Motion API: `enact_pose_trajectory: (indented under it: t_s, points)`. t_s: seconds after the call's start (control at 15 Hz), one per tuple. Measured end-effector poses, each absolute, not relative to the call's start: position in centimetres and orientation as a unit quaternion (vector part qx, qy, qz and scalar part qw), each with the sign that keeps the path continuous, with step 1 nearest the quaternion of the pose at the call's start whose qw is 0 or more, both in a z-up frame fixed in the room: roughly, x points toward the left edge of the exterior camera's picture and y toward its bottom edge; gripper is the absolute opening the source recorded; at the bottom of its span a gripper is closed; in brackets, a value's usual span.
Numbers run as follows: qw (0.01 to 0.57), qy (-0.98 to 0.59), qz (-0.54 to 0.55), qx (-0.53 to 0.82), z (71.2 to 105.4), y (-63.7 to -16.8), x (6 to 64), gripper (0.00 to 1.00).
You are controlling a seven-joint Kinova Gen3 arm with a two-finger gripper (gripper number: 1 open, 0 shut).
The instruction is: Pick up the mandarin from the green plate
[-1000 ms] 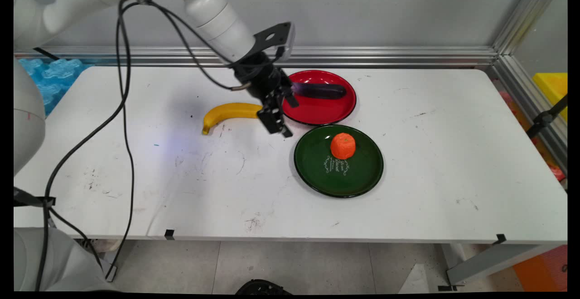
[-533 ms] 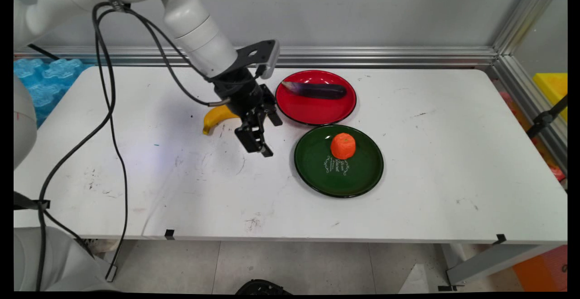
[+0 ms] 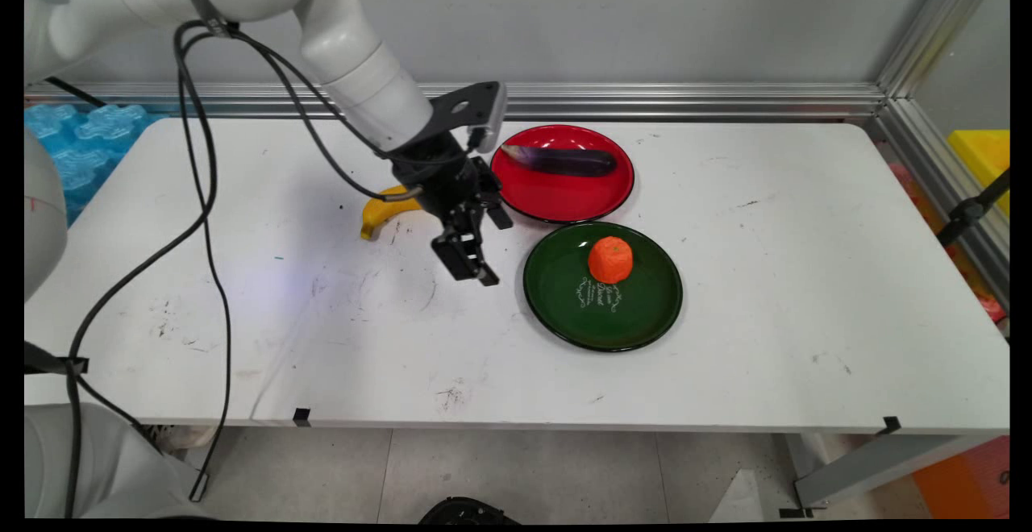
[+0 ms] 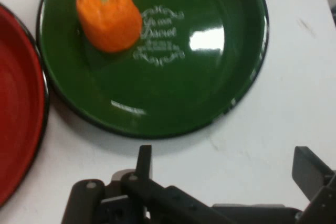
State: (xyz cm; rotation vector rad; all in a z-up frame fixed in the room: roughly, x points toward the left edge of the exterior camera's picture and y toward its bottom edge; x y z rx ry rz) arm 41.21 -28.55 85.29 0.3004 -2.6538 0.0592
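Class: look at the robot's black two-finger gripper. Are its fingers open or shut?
Open. In the hand view the black two-finger gripper shows its fingers standing wide apart, bare white table between them, holding nothing.

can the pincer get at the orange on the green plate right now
Probably yes. The pincer is open, holds nothing, and hovers just off the green plate. The orange stands alone on the plate with nothing over it.
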Motion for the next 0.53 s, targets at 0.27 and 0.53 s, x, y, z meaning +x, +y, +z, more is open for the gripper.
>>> enact_pose_trajectory:
  t_s: [0.27, 0.53]
  points:
    - [0.251, -0.960, 0.044, 0.113, 84.3, -30.0, 38.8, 1.00]
    - [0.261, -0.956, 0.062, 0.116, 83.1, -31.6, 37.3, 1.00]
